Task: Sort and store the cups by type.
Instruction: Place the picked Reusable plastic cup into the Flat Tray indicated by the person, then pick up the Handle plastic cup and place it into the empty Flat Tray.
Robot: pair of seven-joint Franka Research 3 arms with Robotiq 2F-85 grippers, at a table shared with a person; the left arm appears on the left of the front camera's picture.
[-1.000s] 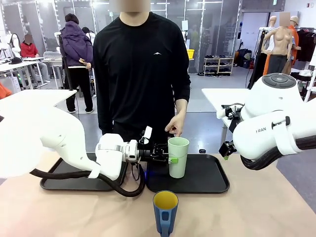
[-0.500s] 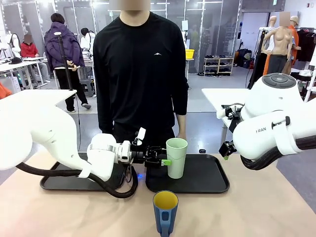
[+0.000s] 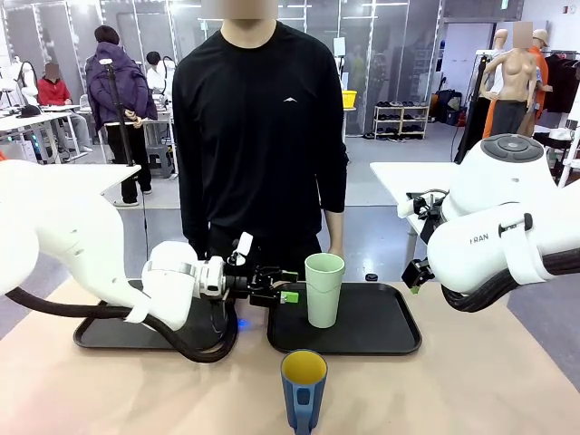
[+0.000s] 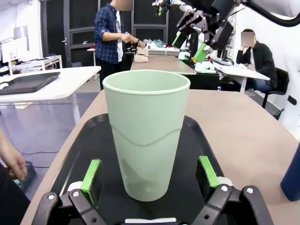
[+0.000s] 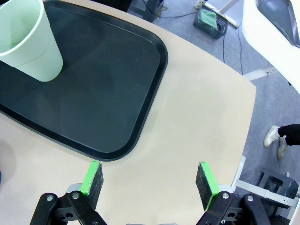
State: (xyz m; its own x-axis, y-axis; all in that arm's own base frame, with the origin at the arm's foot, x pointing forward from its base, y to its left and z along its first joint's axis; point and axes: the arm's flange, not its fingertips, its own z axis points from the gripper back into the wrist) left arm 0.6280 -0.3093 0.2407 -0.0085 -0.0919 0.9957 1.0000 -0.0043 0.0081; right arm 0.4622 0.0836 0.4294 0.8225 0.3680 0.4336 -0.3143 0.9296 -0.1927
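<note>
Front view gives you the clearest account of the progress: the green tumbler (image 3: 324, 290) stands upright on the right tray (image 3: 390, 343), toward its left part, and nothing grips it. The left gripper (image 3: 288, 285) is just beside the tumbler, at its lower half, with the two fingers spread wide. In the left wrist view you see the green pads (image 4: 91, 174) on both sides with a clear gap to the wall of the tumbler, so this gripper holds nothing. I judge that this cup is already stored. The blue mug (image 3: 304, 388) with the yellow inside stands on the bare table (image 3: 471, 390), near the robot's edge, in front of the trays and well apart from both grippers, so its part of the task is not yet done. The left tray (image 3: 104, 340) is partly hidden by the left arm. The part you can see carries nothing, and it seems the suitable place for the mug, as the two cups are of different type. The right gripper (image 5: 150, 180) hangs above the table beside a corner of the right tray, fingers fully apart and empty.
</note>
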